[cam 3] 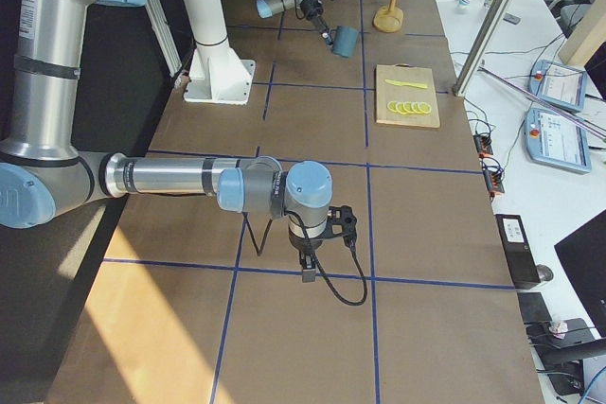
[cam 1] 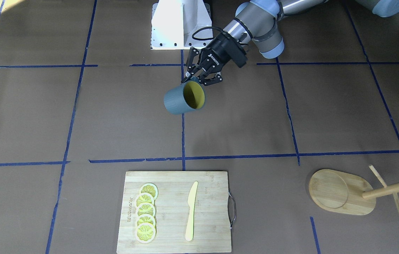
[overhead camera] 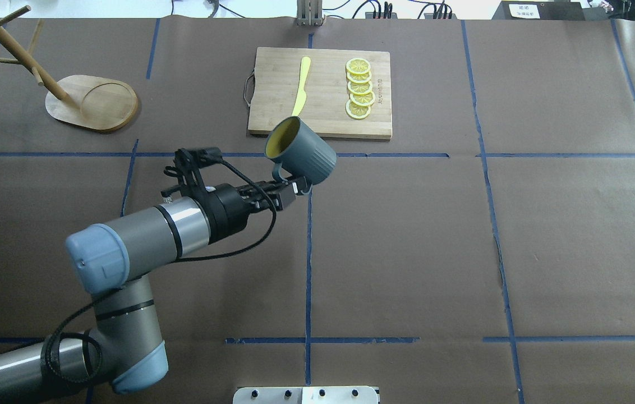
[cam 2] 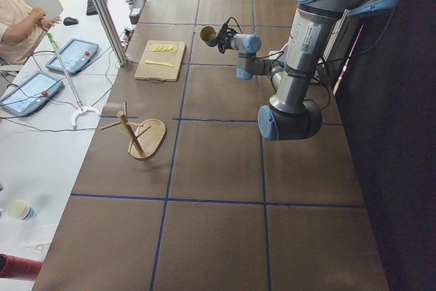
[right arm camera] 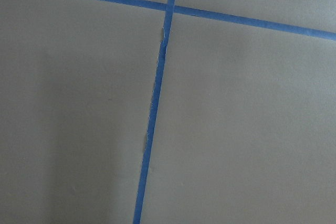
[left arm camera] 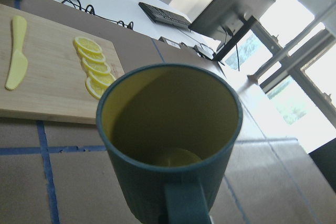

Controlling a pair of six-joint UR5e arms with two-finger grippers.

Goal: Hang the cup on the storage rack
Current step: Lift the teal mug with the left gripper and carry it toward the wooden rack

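While the left gripper (overhead camera: pixel 294 189) pinches its handle (overhead camera: pixel 277 170), the ribbed blue-grey cup (overhead camera: pixel 305 152) (yellow inside) tilts; right gripper (cam 3: pixel 309 269) unclear.

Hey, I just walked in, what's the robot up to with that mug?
The left tool is clamped on the handle of the cup and holds it in the air, tipped over, with its mouth toward the rack's side. The storage rack stands with bare pegs at the table's far left corner, well away from the cup, so nothing is hung yet. The right tool hangs low over the table, apart from all this; whether it is open can't be told.
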